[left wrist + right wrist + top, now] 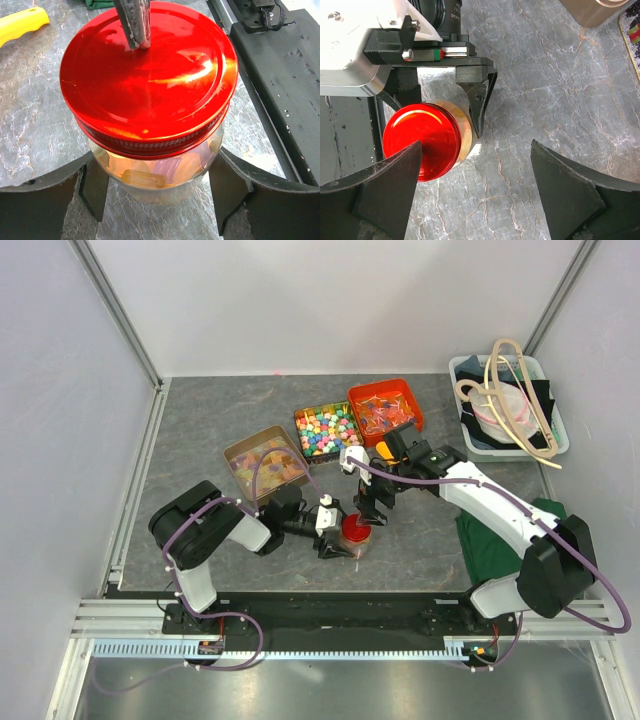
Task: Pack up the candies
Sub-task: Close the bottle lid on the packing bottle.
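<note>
Holding the jar (pixel 155 172) steady looks to us like the whole job of the left fingers (pixel 227 187). They are clasped on the glass from both sides, below the red lid (pixel 150 75), so the jar cannot turn or slide while the other arm works on top. The right fingers (pixel 380 190) hang above it, spread wide and grasping nothing. One tip sits on or just over the lid near its rim, and the other stands well to the side over bare worktop (pixel 560 90). We judge them off-centre; to twist the lid they would need to straddle it.

Some of the candies (pixel 145 177), pale orange and pink, lie inside the jar between the left fingers. More lie in a tan tray (pixel 248 438) near and behind those fingers. Farther out than the right fingers stand a tray of bright candies (pixel 297 420) and a red tray (pixel 375 386).

The worktop is grey, marbled and faintly glossy, so we reckon glass could skid on it. White walls on aluminium rails close it in, and a green cloth (pixel 490 545) lies beside the right arm.
</note>
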Controlling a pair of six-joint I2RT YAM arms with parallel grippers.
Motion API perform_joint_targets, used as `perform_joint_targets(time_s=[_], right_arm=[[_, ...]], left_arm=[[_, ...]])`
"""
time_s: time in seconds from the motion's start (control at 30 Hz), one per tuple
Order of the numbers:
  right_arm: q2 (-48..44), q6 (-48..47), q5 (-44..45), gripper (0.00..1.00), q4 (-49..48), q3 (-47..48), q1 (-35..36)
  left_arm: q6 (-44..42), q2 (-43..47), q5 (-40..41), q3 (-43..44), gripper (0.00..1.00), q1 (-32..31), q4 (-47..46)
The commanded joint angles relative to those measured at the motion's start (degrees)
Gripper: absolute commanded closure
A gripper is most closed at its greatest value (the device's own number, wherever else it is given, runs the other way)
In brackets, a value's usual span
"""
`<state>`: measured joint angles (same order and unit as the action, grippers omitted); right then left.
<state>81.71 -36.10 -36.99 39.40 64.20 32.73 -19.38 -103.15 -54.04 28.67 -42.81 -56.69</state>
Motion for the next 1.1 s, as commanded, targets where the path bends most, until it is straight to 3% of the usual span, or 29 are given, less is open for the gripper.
perform_joint_targets(time_s=[0.0, 0.17, 0.2, 0.23, 0.3, 0.83, 1.07], right_arm=[[1.1, -1.3, 2.8, 0.07, 0.4, -0.6, 0.0], [1.3, -3.4, 3.5, 0.20, 3.5, 0.3, -0.1], [1.2, -3.6, 3.4, 0.25, 4.7, 0.7, -0.1], [1.1, -4.1, 2.7, 0.36, 5.3, 1.2, -0.2], [0.8, -4.2, 1.8, 0.44, 6.0, 1.4, -0.1], [8.9, -6.3, -12.0, 0.44, 16.7, 9.7, -0.4], [11.7, -7.7, -14.0, 0.65, 21.5, 11.8, -0.5]], left_arm=[[-0.4, 0.4, -1.5, -0.2, 0.39, 0.2, -2.9], [-0.4, 0.5, -1.4, -0.2, 0.39, 0.2, -2.8], [-0.5, 0.5, -1.2, -0.2, 0.39, 0.2, -2.8], [-0.5, 0.5, -1.2, -0.2, 0.39, 0.2, -2.7], [-0.5, 0.5, -1.2, -0.2, 0.39, 0.2, -2.6], [-1.3, 0.4, -0.6, 0.3, 0.39, 0.2, -1.6], [-1.5, 0.4, -0.5, 0.3, 0.39, 0.2, -1.5]])
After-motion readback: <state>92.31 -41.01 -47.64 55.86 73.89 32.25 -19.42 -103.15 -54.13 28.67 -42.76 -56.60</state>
